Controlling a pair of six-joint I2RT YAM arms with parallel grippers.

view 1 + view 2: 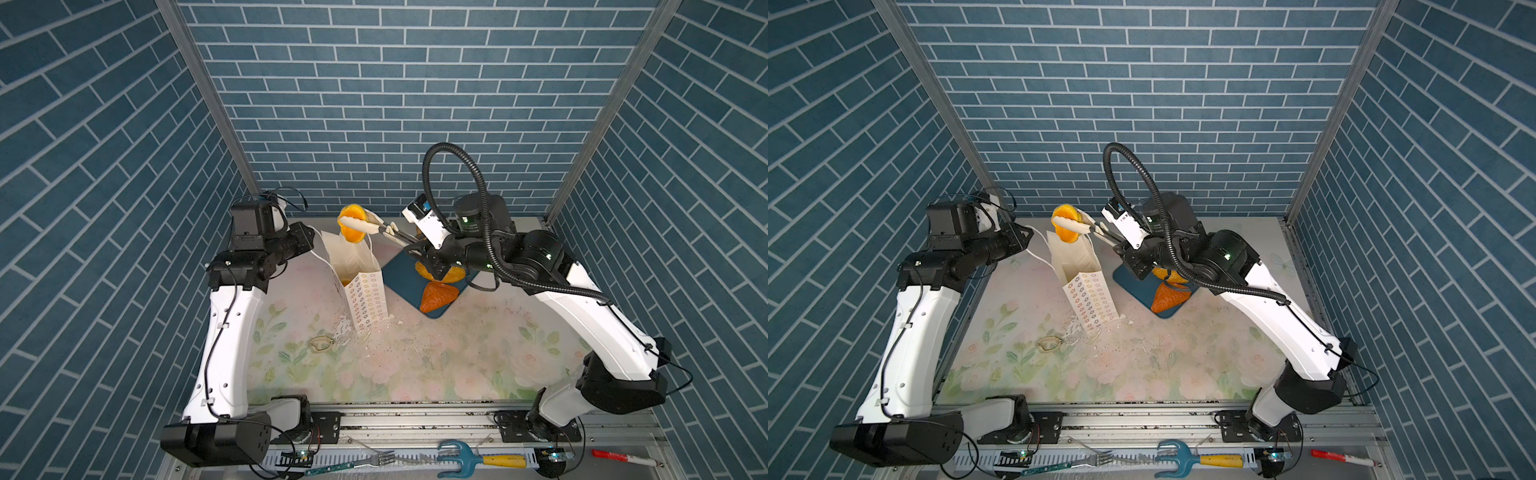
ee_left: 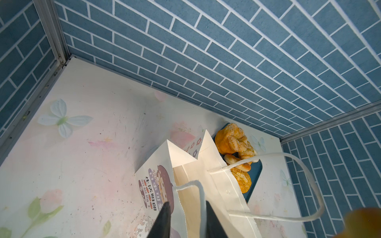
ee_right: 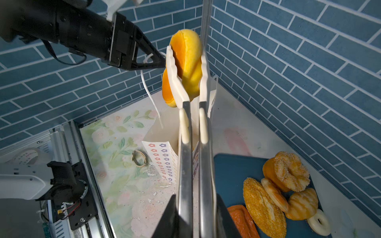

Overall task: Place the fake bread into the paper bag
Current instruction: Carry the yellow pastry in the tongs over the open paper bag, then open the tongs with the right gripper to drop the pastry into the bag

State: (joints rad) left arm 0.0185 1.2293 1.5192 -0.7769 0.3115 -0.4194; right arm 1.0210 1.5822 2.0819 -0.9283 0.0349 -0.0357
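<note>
My right gripper point(image 3: 195, 197) is shut on metal tongs point(image 3: 193, 144). The tongs' white tips clamp a round yellow-orange bun point(image 3: 189, 61) of the fake bread, held above the open mouth of the white paper bag point(image 1: 365, 299) in both top views. My left gripper point(image 2: 187, 203) is closing at the bag's rim, with its front wall and cord handle point(image 2: 201, 193) between the fingers. More fake bread lies on the teal tray point(image 3: 231, 175): a sesame loaf point(image 3: 261, 206), a sugar-dusted cake point(image 3: 286, 171), an orange triangle point(image 1: 438, 297) and a white ring point(image 3: 318, 222).
A rubber band point(image 1: 320, 345) and paper scraps lie on the floral mat in front of the bag. A fork point(image 1: 374, 459), a blue rake point(image 1: 457, 455) and a red marker point(image 1: 619, 457) rest on the front rail. Brick walls enclose three sides.
</note>
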